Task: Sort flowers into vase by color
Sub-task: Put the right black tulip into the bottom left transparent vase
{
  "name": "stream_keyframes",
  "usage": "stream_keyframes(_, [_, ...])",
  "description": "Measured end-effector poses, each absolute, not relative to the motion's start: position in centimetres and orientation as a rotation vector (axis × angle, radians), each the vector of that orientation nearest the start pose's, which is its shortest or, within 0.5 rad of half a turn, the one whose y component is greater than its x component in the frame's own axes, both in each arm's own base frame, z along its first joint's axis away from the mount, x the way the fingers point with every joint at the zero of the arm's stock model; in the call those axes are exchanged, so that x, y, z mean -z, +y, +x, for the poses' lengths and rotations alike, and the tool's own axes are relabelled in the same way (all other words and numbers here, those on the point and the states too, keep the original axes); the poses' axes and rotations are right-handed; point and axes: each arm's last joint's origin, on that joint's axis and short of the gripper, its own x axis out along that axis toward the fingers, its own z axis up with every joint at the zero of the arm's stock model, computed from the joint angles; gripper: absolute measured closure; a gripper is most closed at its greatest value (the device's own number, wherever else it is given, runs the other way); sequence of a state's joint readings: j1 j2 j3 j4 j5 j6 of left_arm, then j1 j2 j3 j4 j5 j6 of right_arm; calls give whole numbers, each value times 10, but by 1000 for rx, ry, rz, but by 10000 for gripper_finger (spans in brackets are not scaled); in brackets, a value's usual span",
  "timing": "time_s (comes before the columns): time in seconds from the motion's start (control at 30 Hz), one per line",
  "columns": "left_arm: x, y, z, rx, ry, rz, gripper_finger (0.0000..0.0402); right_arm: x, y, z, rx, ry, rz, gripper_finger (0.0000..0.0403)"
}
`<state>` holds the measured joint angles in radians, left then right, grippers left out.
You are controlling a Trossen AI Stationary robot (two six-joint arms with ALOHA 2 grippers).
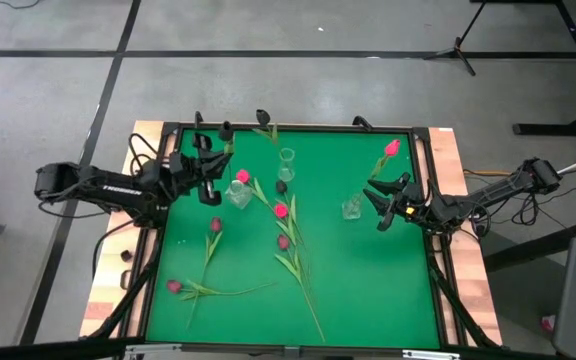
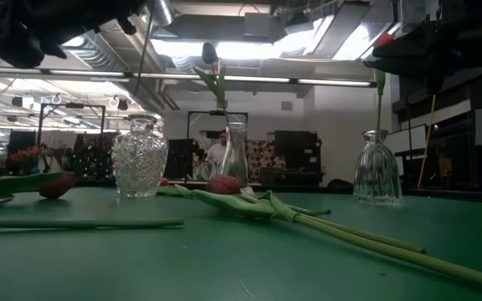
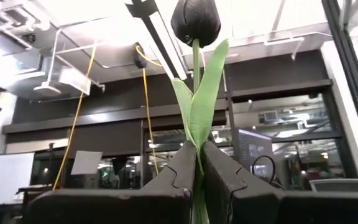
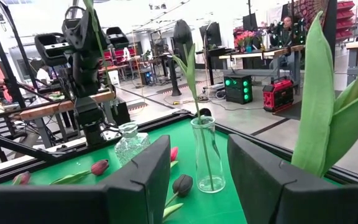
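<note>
My left gripper [image 1: 211,178] is raised near the table's far left and is shut on a near-black tulip [image 3: 195,22]. A clear tall vase [image 1: 286,160] holds another near-black tulip [image 2: 210,52]. A cut-glass vase [image 2: 141,159] stands to its left. A pink tulip [image 1: 392,148] stands in the bell-shaped vase [image 2: 377,176] at the right. My right gripper [image 4: 197,143] is open beside that vase, nothing between its fingers; the tulip's leaves [image 4: 319,93] rise beside one finger. Several pink and magenta tulips [image 1: 281,210] lie flat on the green mat, and a black one [image 4: 182,183] lies by the tall vase's foot. My left gripper pinches the near-black tulip's stem and a leaf [image 3: 197,163] between its two fingers, well below the head. The fingers slant upward and the flower stands upright above them, head on top. The stem shows between the fingers below the hold.
A dark raised frame [image 1: 298,127] runs round the green mat, with wooden table edges [image 1: 455,180] and cables outside it. Tulip stems [image 1: 303,275] stretch across the mat's middle and near left. People and benches show in the room beyond.
</note>
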<state>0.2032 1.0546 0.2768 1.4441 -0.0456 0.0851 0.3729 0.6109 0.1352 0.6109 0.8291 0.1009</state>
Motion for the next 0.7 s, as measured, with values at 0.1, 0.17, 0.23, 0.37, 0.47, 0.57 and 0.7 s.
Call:
stream_keyframes(0.1, [-264, 41, 178, -266, -654, 145, 390, -208, 29, 134, 450, -135, 176, 244])
stream_keyframes(0.17, [-262, 42, 179, -254, -643, 149, 390, -208, 30, 134, 450, -135, 175, 244])
stream_keyframes(0.23, [-259, 42, 182, -229, -629, 156, 390, -208, 29, 134, 450, -135, 175, 244])
stream_keyframes(0.37, [-252, 43, 188, -203, -593, 161, 390, -208, 29, 134, 450, -134, 174, 244])
stream_keyframes(0.47, [-247, 48, 192, -191, -566, 150, 390, -208, 30, 134, 450, -134, 174, 244])
stream_keyframes(0.57, [-245, 54, 192, -170, -560, 124, 390, -208, 29, 134, 450, -134, 174, 244])
stream_keyframes(0.7, [-243, 60, 191, -165, -557, 112, 390, -208, 29, 134, 450, -133, 173, 244])
